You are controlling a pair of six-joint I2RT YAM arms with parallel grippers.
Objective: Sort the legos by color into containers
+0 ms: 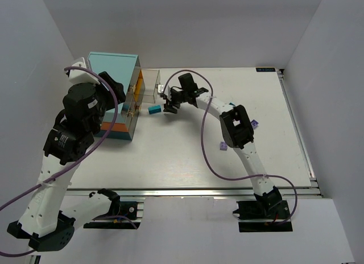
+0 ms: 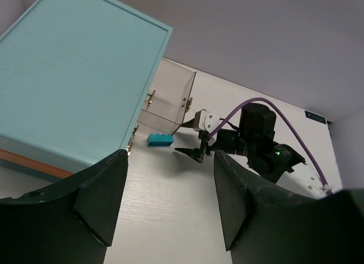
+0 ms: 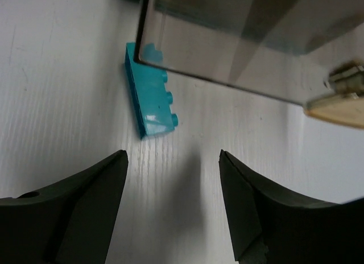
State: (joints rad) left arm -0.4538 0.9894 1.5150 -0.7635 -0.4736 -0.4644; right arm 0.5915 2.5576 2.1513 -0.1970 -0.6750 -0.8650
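A cyan-blue lego [image 1: 153,110] lies on its side on the white table, just in front of a clear drawer [image 1: 149,85] pulled out of the cabinet [image 1: 112,67] with the light-teal top. My right gripper [image 1: 169,108] hovers right of the brick, open and empty. In the right wrist view [image 3: 172,156] the brick [image 3: 151,102] lies just beyond its fingertips, partly under the drawer wall [image 3: 227,42]. My left gripper [image 2: 170,156] is open and empty, raised beside the cabinet [image 2: 74,76]. It looks toward the brick [image 2: 160,139], the drawer [image 2: 168,99] and the right gripper [image 2: 196,153].
Two pale purple legos [image 1: 223,145] [image 1: 254,123] lie on the table near the right arm's elbow. A small cyan piece [image 1: 232,104] shows beside that arm. White walls close in the table on three sides. A metal rail [image 1: 193,191] runs along the near edge.
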